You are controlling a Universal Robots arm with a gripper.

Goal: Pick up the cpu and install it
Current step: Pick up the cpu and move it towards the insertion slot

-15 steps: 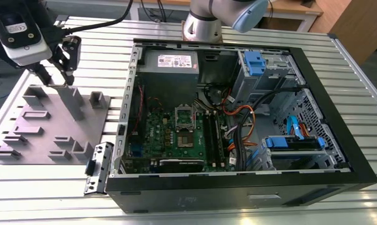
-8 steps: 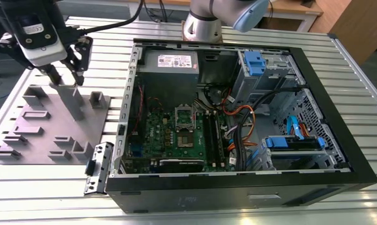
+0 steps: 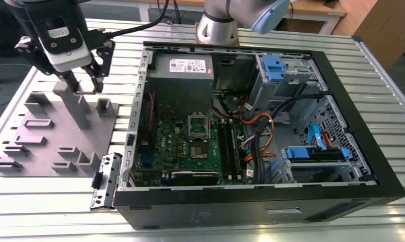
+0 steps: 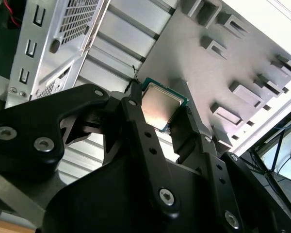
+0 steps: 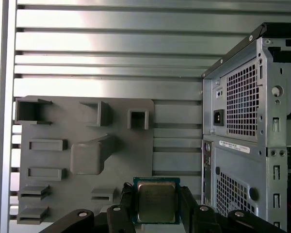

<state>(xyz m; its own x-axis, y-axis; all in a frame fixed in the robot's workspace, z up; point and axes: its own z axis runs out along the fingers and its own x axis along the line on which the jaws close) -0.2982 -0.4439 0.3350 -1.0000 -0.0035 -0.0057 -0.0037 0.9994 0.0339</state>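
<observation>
Cpu (image 5: 156,201) sits clamped edge to edge in the gripper (image 3: 83,89), over the grey tray (image 5: 63,145) beside the computer case (image 5: 242,145).

Slatted table (image 3: 391,101) bearing the tray (image 3: 51,143) at the exterior view's left and the open computer case (image 3: 256,206) just beside it at the right. The motherboard (image 3: 189,146) lies inside the case. The gripper (image 3: 83,86) is above the tray, with the cpu (image 5: 156,201) clamped between its fingers.
</observation>
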